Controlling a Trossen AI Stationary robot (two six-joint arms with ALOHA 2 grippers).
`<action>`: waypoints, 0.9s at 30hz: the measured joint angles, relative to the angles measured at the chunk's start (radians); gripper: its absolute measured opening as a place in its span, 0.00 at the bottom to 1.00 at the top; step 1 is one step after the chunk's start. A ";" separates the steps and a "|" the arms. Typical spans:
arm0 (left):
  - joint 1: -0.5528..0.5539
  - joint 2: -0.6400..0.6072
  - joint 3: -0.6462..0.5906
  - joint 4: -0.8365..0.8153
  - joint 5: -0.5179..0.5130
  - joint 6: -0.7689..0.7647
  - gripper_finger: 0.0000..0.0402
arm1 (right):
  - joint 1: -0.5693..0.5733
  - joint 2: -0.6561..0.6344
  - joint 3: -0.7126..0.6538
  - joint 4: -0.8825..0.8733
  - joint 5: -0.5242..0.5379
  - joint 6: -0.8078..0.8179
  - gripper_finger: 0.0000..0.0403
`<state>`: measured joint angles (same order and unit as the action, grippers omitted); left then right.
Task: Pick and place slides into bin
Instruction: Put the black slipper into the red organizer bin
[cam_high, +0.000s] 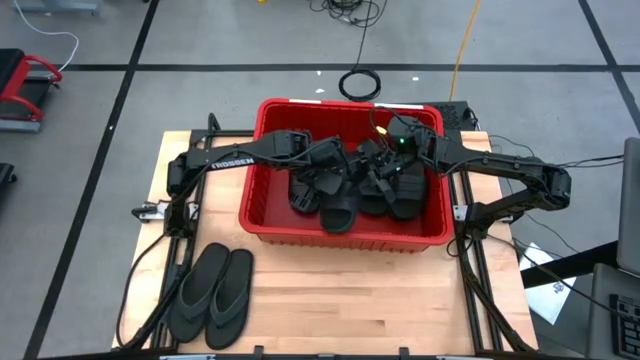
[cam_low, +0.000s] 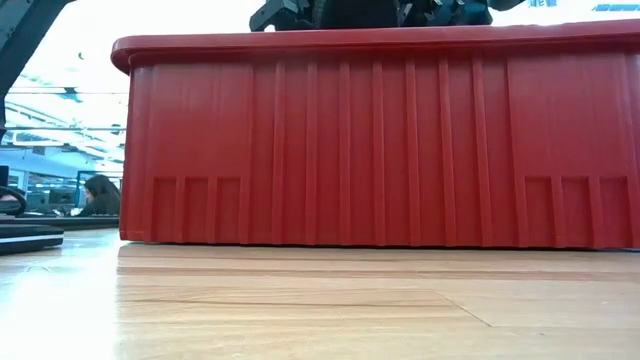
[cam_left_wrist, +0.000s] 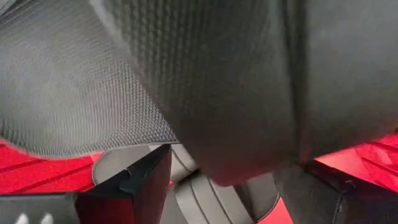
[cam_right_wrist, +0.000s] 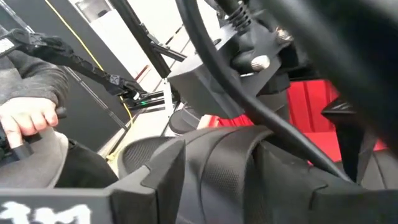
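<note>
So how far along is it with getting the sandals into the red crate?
Mostly done: a pile of sandals already lies in the red crate. Both grippers, left and right, are down over that pile; at least one holds a sandal. Left to do: the pair of flip-flops on the table.

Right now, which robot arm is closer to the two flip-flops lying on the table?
The left one. Its end effector is over the red bin, on the same side as the flip-flops lying outside it. The right end effector is also over the bin, on the far side.
</note>
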<state>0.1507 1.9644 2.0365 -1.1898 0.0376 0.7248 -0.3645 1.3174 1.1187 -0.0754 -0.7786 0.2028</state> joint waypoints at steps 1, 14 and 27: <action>0.001 0.000 0.000 -0.002 0.000 -0.001 0.66 | 0.000 0.000 0.000 -0.001 0.006 -0.005 0.46; 0.001 0.000 0.000 -0.006 0.000 -0.004 0.66 | -0.002 -0.040 -0.002 -0.080 0.039 -0.078 0.51; 0.001 0.000 0.001 0.033 0.000 -0.005 0.66 | 0.003 -0.152 -0.002 -0.236 0.179 -0.206 0.50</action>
<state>0.1513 1.9645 2.0373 -1.1565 0.0371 0.7196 -0.3618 1.1652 1.1172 -0.3117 -0.5994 -0.0029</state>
